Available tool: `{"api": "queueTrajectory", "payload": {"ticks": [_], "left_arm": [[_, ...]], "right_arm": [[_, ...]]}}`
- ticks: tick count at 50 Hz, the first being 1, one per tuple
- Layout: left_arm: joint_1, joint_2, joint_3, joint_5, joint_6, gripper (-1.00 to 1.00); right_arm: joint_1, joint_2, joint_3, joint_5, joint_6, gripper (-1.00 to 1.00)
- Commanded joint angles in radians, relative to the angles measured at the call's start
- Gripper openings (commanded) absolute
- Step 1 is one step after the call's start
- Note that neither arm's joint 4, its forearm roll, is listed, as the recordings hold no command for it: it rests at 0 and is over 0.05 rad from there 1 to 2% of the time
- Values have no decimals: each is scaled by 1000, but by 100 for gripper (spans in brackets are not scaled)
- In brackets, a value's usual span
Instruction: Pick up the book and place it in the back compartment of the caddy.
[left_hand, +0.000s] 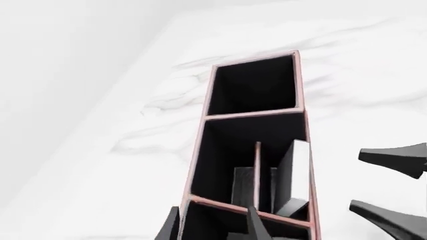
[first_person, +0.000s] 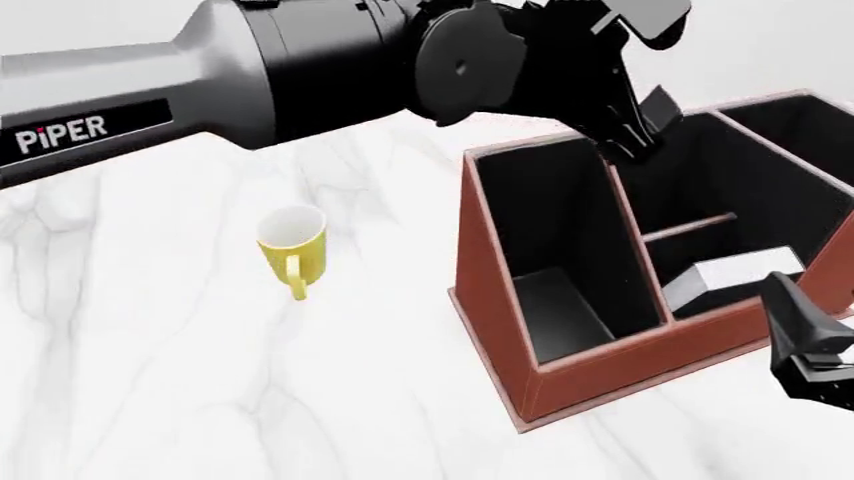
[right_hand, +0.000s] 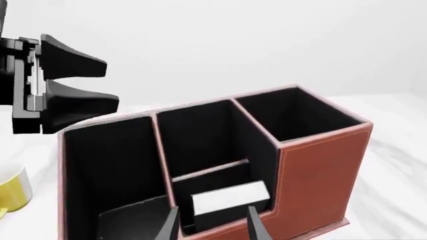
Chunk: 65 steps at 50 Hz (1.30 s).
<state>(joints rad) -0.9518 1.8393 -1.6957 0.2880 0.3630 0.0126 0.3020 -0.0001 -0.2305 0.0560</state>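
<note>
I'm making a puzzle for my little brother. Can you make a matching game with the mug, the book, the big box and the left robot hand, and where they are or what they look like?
Column one:
1. mug
2. book
3. caddy
4. left gripper

Column two:
A. red-brown outside, black inside
B. open, up over the caddy
C. yellow, standing outside the caddy
D. lying in a small caddy pocket, white page edges showing

Right pairs: 1-C, 2-D, 3-A, 4-B
</note>
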Motion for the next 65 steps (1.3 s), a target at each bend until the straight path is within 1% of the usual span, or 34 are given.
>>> {"api": "queueTrajectory", "payload": {"ticks": [1, 5, 6, 7, 11, 13, 14, 16, 17, 20, 22, 23, 24, 27, 29, 33, 34, 39, 40, 42, 45, 46, 48, 51, 52, 53, 54, 55, 56, 57, 58, 62, 63, 65], "left_arm": [[83, -243, 317, -128, 43, 100], [108, -340, 441, -166, 38, 100], [108, -341, 442, -166, 38, 100], [118, -375, 487, -180, 38, 100], [146, -438, 553, -214, 25, 100], [174, -460, 587, -247, 47, 100], [183, -482, 597, -255, 13, 100], [202, -504, 626, -281, 25, 100], [216, -514, 637, -291, 7, 100], [244, -532, 680, -313, 3, 100], [251, -532, 689, -318, 0, 100], [258, -530, 715, -337, -2, 100], [258, -530, 716, -337, -2, 100], [275, -522, 730, -363, -12, 100], [276, -518, 734, -370, -16, 100], [281, -503, 748, -394, -25, 100], [279, -501, 753, -399, -28, 100], [291, -489, 764, -428, -32, 100], [291, -489, 764, -428, -32, 100], [292, -487, 768, -435, -36, 100], [294, -485, 771, -442, -39, 100], [294, -485, 771, -441, -39, 100], [291, -492, 768, -440, -39, 100], [286, -502, 766, -437, -40, 100], [286, -502, 766, -437, -40, 100], [283, -502, 768, -439, -39, 100], [283, -502, 768, -439, -39, 100], [281, -500, 771, -440, -42, 100], [282, -498, 775, -448, -41, 100], [283, -499, 777, -450, -43, 100], [283, -499, 777, -450, -43, 100], [284, -503, 795, -468, -49, 100], [288, -503, 800, -477, -51, 100], [292, -504, 812, -492, -56, 100]], "right_arm": [[-9, -1, 0, 1, 1, 100], [-11, 2, 0, -1, -8, 100], [-11, 3, 0, -2, -8, 100], [-12, 7, 0, -5, -8, 100], [-15, 11, 0, -7, -8, 100], [-15, 6, 0, -2, -11, 100], [-16, 14, 0, -7, -11, 100], [-16, 36, 0, -24, -11, 100], [-15, 40, 0, -25, -11, 100], [-8, 54, 0, -30, -15, 100], [-3, 83, 0, -50, -11, 100], [-1, 182, 0, -122, 5, 100], [-1, 182, 0, -122, 5, 100], [33, 367, -1, -259, 6, 100], [38, 371, -7, -268, -10, 100], [77, 365, -151, -131, -4, 100], [89, 349, -209, -64, -2, 100], [138, 284, -430, 170, 11, 100], [138, 283, -430, 172, 11, 100], [150, 250, -515, 255, -5, 100], [178, 198, -697, 410, -26, 100], [181, 194, -722, 429, -26, 100], [183, 178, -861, 524, -31, 100], [193, 168, -1017, 632, -37, 100], [193, 168, -1017, 632, -37, 100], [183, 171, -1097, 682, -56, 100], [183, 171, -1098, 683, -56, 100], [183, 173, -1152, 716, -77, 100], [182, 181, -1256, 783, -69, 100], [174, 192, -1301, 816, -62, 100], [174, 192, -1302, 816, -62, 100], [181, 195, -1486, 954, -65, 100], [164, 192, -1553, 1000, -23, 100], [173, 188, -1643, 1075, -2, 100]]}}
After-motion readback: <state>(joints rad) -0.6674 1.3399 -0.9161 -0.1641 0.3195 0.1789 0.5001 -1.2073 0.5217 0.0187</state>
